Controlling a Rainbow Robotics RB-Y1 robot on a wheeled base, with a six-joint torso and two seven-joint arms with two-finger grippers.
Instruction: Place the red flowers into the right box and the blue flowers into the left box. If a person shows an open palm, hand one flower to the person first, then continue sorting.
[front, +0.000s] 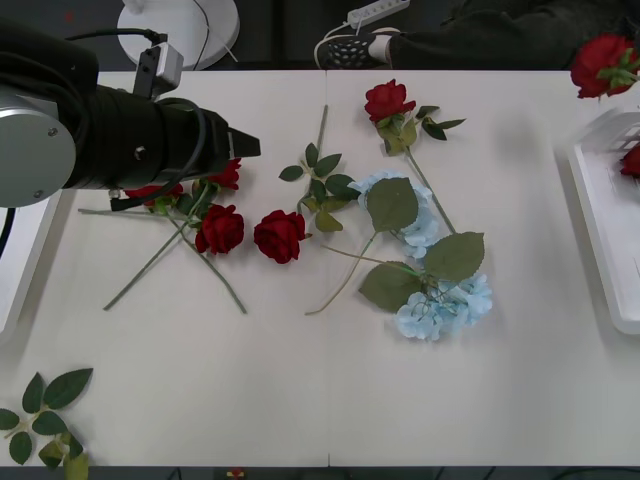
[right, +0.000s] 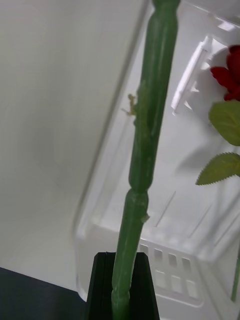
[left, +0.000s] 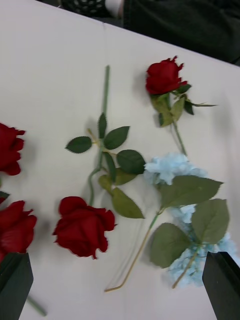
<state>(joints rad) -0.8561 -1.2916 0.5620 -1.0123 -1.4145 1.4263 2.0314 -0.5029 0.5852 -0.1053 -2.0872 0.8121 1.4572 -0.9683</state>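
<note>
Front view: the left arm (front: 110, 140) reaches in from the table's left edge, forearm roughly level, above the cluster of red flowers (front: 220, 228) on the white table (front: 300, 400). Left gripper (left: 120, 285): black fingers spread wide at the two lower corners of its wrist view, holding nothing, with a red rose (left: 82, 232) lying between them on the table.

Taking the blue flowers (front: 435, 300) as landmark: the two pale clusters lie near the table's middle, their broad leaves overlapping. A single rose (front: 388, 100) lies beyond them toward the far edge. A leafy stem (front: 318, 180) lies just to their left, and the rose cluster farther left again. Bare table stretches from the blue flowers to the near edge and to the right box (front: 605, 230), whose rim meets the table's right edge; a red bloom (front: 630, 160) rests in that tray.

Right gripper (right: 122, 295): black fingers clamped on a green rose stem (right: 150, 125), held above the tray's rim, its bloom (front: 603, 62) beyond the tray's far corner.

A leaf sprig (front: 45, 415) lies at the near left corner, well apart from the blue flowers.
</note>
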